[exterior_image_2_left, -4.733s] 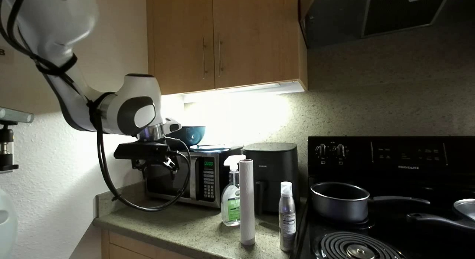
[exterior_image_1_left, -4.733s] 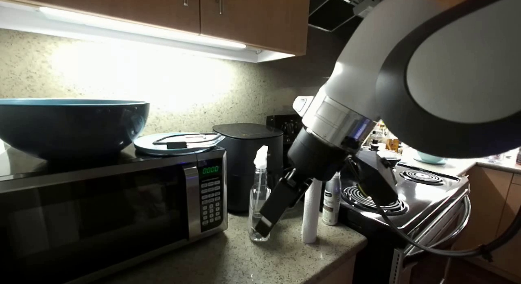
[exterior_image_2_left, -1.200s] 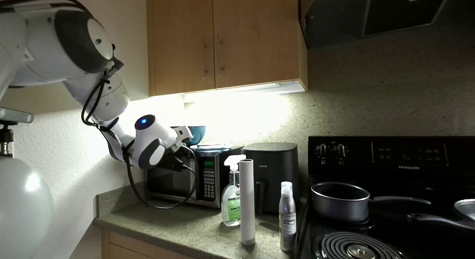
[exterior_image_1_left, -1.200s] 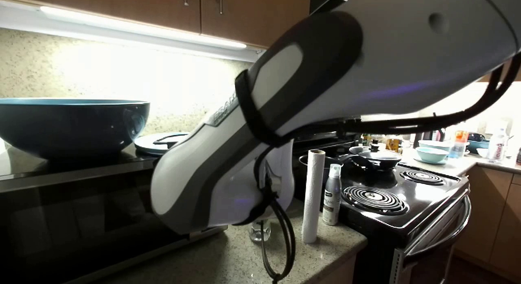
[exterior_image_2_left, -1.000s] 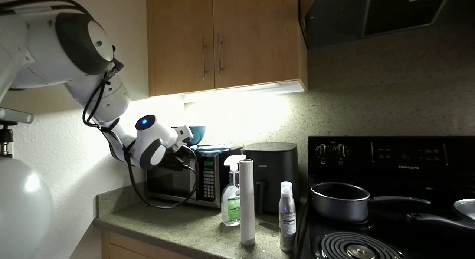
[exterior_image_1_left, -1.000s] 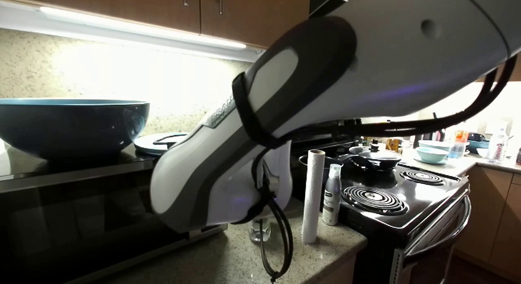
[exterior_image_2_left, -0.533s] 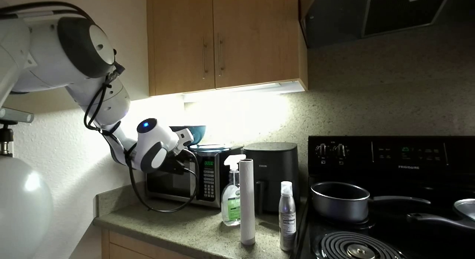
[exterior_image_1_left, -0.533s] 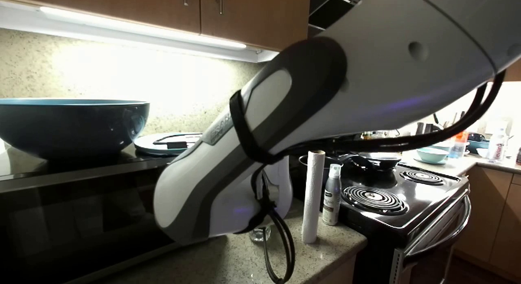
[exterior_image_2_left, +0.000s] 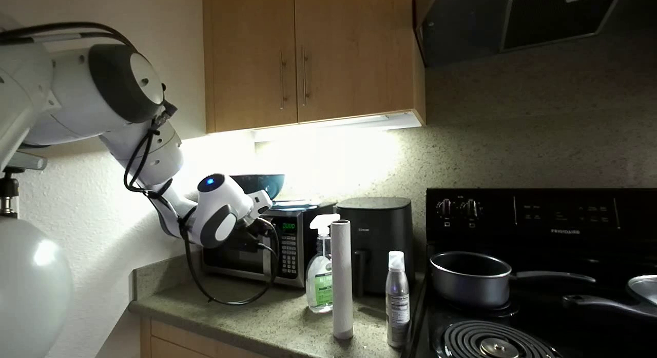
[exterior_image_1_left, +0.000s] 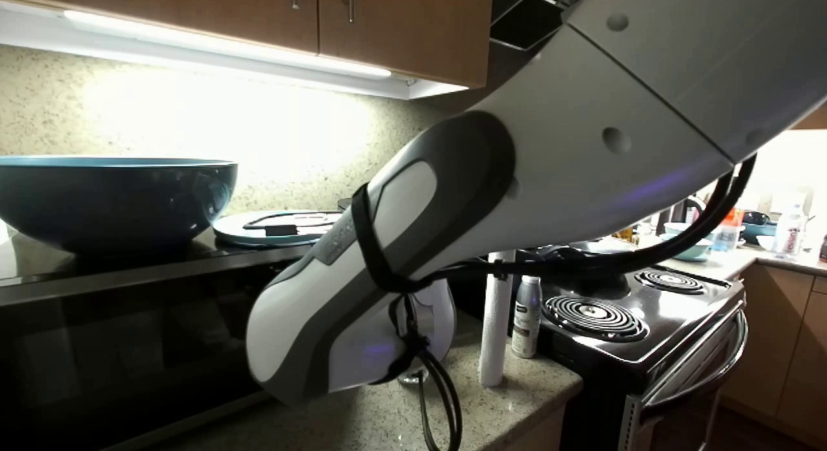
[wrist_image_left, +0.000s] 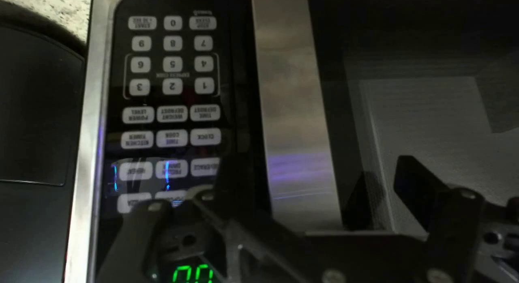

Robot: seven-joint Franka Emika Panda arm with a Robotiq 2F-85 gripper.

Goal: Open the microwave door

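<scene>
The black microwave's door is closed, with a dark window; it also shows in the wrist view and partly behind my arm in an exterior view. Its silver vertical handle runs down the middle of the wrist view, beside the button panel. My gripper is open. One finger is on the button-panel side of the handle and the other is over the door window, both apart from the handle. In both exterior views my arm hides the fingers.
A big dark blue bowl and a plate sit on the microwave. A black air fryer, spray bottle, paper roll and spray can stand beside it. The stove is beyond.
My arm has swung across in front of the microwave from beside the spray bottle. Over the last second it has sunk lower, and the wrist has moved slightly toward the button panel. The door has not moved.
</scene>
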